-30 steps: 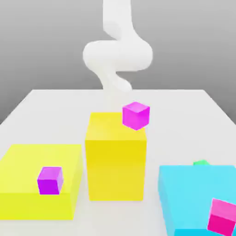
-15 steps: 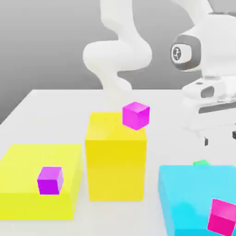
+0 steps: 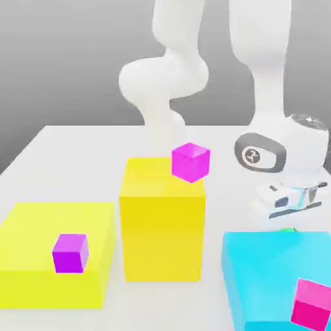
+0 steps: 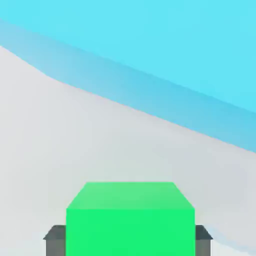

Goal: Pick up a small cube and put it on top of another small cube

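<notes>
Beside the cyan block (image 3: 278, 271) (a bulky neighbour), the green cube (image 4: 130, 230) sits gripped.

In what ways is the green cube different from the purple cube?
The green cube is bright green, while the purple cube is violet. The green cube sits between the fingers of the tool; the purple cube is untouched. The green cube is behind the cyan block, the purple cube on the flat yellow block. Both are small.

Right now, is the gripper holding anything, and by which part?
Yes, the small bright green cube: the jaws are closed on two opposite side faces, beside the wide cyan block.
</notes>
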